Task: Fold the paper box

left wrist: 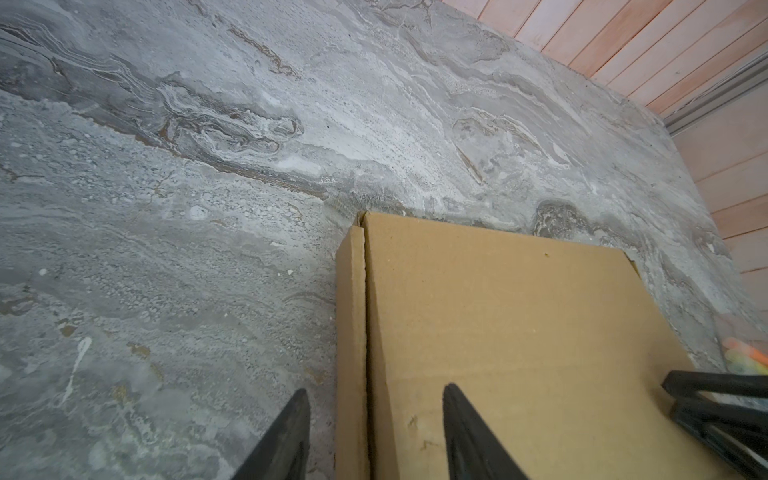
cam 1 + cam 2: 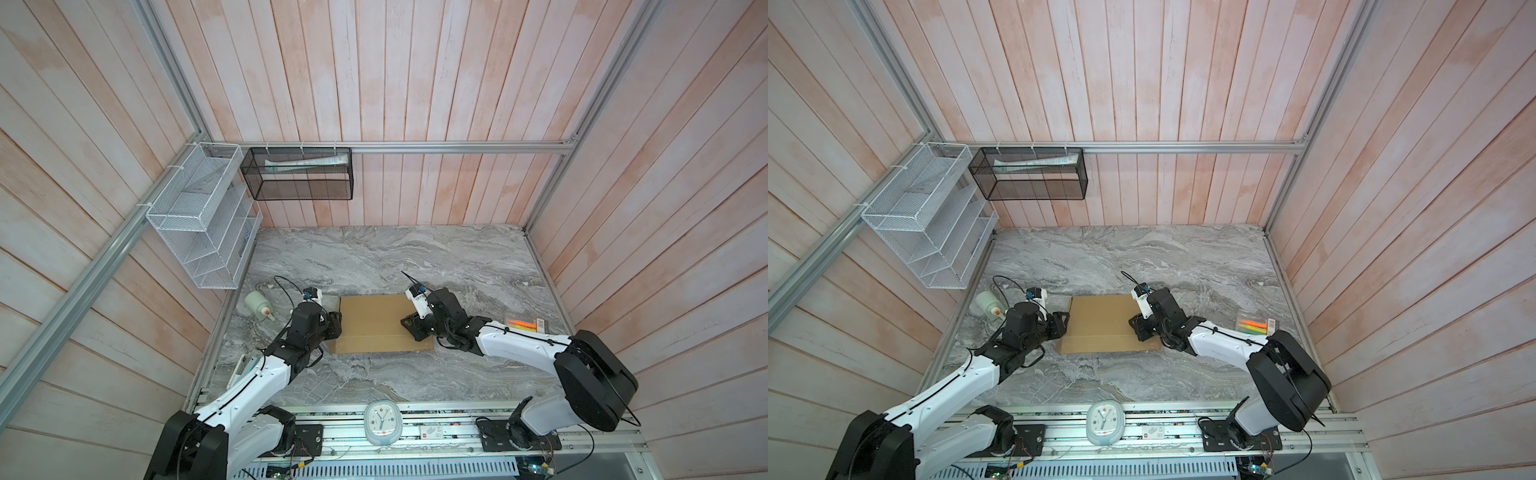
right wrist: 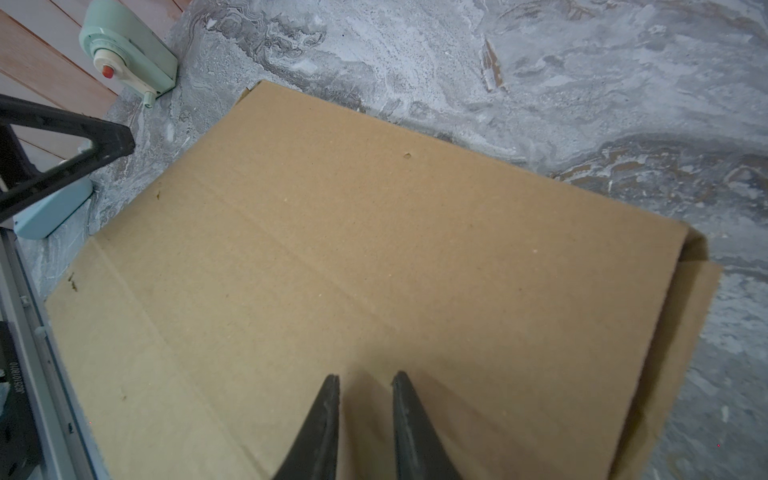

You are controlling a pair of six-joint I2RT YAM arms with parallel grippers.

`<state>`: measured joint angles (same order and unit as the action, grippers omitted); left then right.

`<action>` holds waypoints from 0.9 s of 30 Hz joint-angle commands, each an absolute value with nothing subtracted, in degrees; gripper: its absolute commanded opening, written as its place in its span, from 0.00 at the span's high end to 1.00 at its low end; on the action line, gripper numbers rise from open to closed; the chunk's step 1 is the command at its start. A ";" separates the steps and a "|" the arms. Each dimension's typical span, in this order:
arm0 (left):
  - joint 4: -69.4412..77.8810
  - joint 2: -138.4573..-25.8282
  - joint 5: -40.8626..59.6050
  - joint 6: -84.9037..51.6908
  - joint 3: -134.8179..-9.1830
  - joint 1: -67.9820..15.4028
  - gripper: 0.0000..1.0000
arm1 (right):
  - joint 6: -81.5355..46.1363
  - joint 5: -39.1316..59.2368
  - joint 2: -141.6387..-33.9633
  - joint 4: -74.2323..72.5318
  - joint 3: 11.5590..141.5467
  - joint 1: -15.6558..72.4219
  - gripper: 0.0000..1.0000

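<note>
The paper box (image 2: 378, 324) (image 2: 1100, 324) is plain brown cardboard and lies flat and shallow on the marble table, its lid down. My left gripper (image 2: 334, 322) (image 1: 374, 392) is open at the box's left edge. One finger hangs over the table, the other over the lid, with the side wall and its seam (image 1: 365, 332) between them, untouched. My right gripper (image 2: 409, 326) (image 3: 365, 376) hovers low over the right part of the lid (image 3: 374, 249). Its fingers stand a narrow gap apart with nothing between them.
A pale green dispenser (image 2: 258, 305) (image 3: 124, 54) lies left of the box. A clear pack of highlighters (image 2: 524, 324) sits at the right. A round clock (image 2: 382, 424) rests on the front rail. A white wire rack (image 2: 199, 216) and a black mesh basket (image 2: 297, 174) hang on the walls.
</note>
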<state>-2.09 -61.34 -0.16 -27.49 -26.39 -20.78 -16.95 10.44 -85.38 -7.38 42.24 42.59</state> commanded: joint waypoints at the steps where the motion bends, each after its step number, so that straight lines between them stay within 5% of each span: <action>1: -0.88 -62.55 1.51 -26.37 -28.19 -20.30 0.47 | -17.23 11.25 -85.69 -5.53 42.37 42.30 0.75; 27: -0.85 -67.63 4.13 -28.52 -27.47 -19.42 0.61 | -17.96 12.19 -86.48 -6.27 41.84 40.78 0.78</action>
